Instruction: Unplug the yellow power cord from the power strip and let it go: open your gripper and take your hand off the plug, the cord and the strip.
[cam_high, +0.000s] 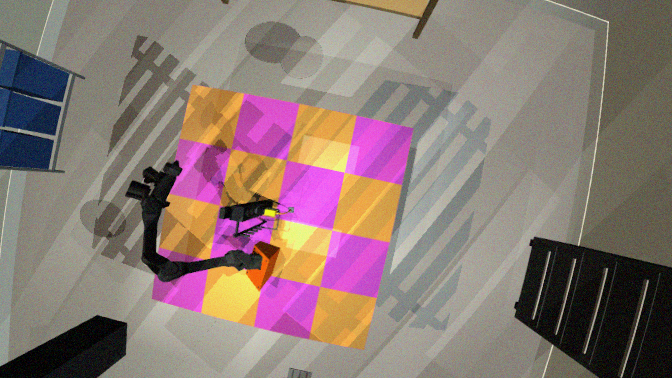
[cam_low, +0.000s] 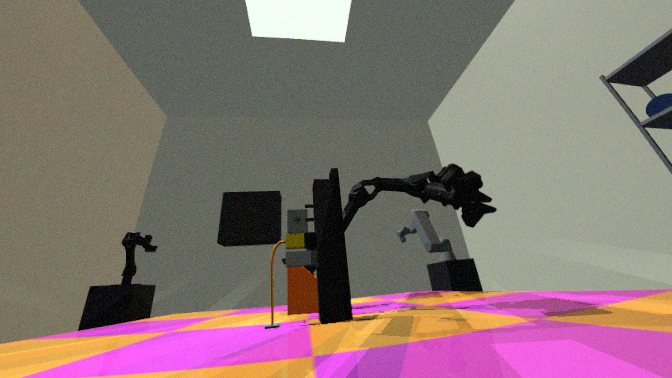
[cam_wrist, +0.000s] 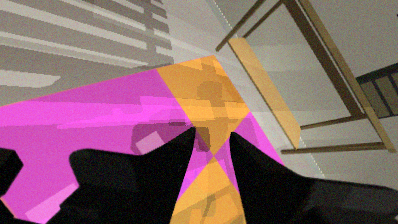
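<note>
Reaching from the left of the top view, your gripper (cam_high: 153, 176) (cam_low: 482, 215) (cam_wrist: 212, 133), partly open and empty, may snag the cord (cam_low: 272, 285). Poor alignment could make you miss the yellow plug (cam_high: 270, 212) (cam_low: 295, 241).

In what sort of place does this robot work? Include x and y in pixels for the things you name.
Probably a robotics lab or test room: other arms stand on dark pedestals (cam_low: 117, 305) (cam_low: 445, 276), and a metal shelf unit (cam_low: 620, 102) stands near the wall.

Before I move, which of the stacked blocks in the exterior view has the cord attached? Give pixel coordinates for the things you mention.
The yellow block (cam_high: 270, 213) (cam_low: 295, 241), between the upper grey block (cam_low: 297, 220) and lower grey block (cam_low: 299, 258); the cord (cam_low: 272, 290) meets it alone.
</note>
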